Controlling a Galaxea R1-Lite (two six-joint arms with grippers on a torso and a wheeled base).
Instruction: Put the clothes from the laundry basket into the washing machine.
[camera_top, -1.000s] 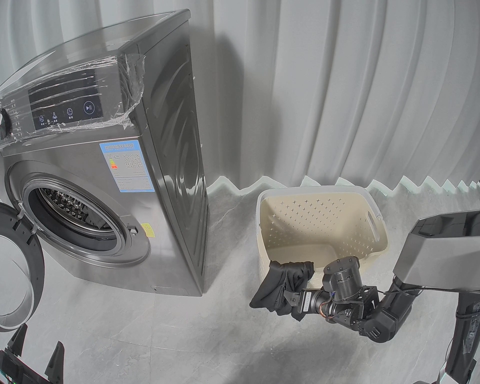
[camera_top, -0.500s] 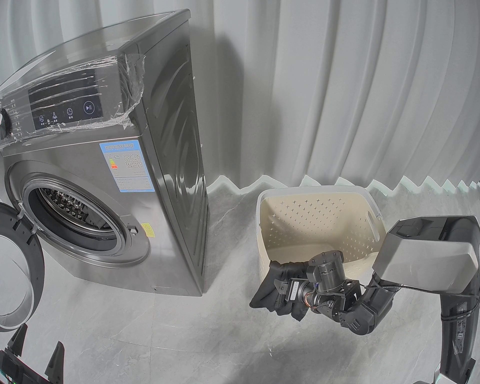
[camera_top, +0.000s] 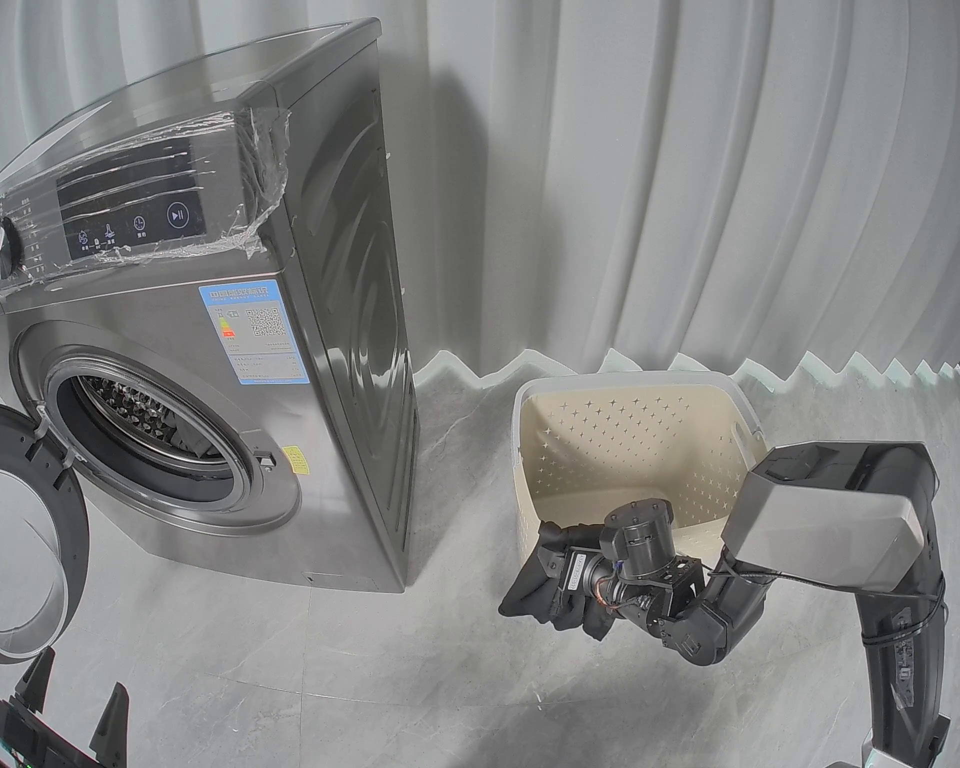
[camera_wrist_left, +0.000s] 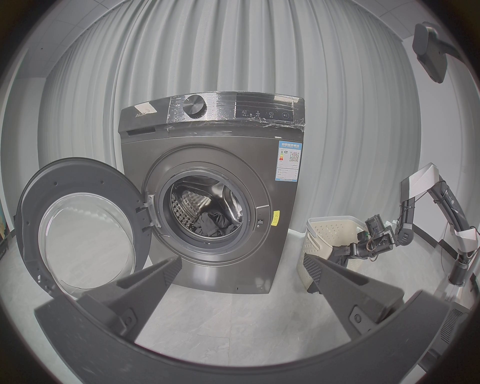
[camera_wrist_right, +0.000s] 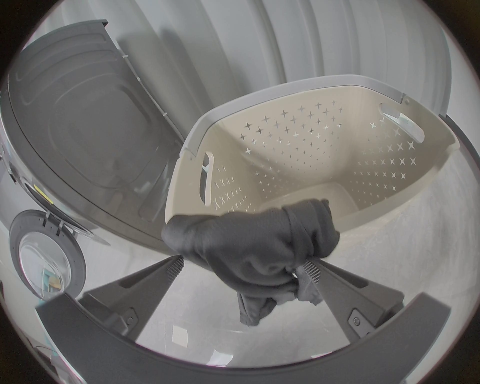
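Over the last second the right arm has swung in toward the near-left corner of the laundry basket (camera_top: 640, 381), the corner nearest the washing machine (camera_top: 340, 250). Its wrist has slid along the near rim until the right gripper (camera_wrist_right: 243, 262) is pushed up against the black garment (camera_top: 545, 590). The garment itself has hardly moved. It stays draped over that corner of the rim, part of it lying inside the basket and the longer part hanging down the outside wall toward the floor. From the right wrist view the jaws stand spread wide with the cloth bunched between them. Both fingertips are at the fabric, one on either side of it, so this looks like an approach just finished, with the grasp not yet closed. The likely next step is to clamp on the thick fold and lift it off the rim. The garment is a soft, dark knit, crumpled into a rounded wad with a thinner tail dangling below. It should compress easily, and a loose end may trail. The basket stands on the floor just beside the machine's right side. The machine's door (camera_top: 40, 540) is swung fully open and some dark clothing (camera_wrist_left: 212, 223) already lies in the drum. The left gripper (camera_wrist_left: 241, 261) hangs low in front of the machine, with its jaws apart and holding nothing.
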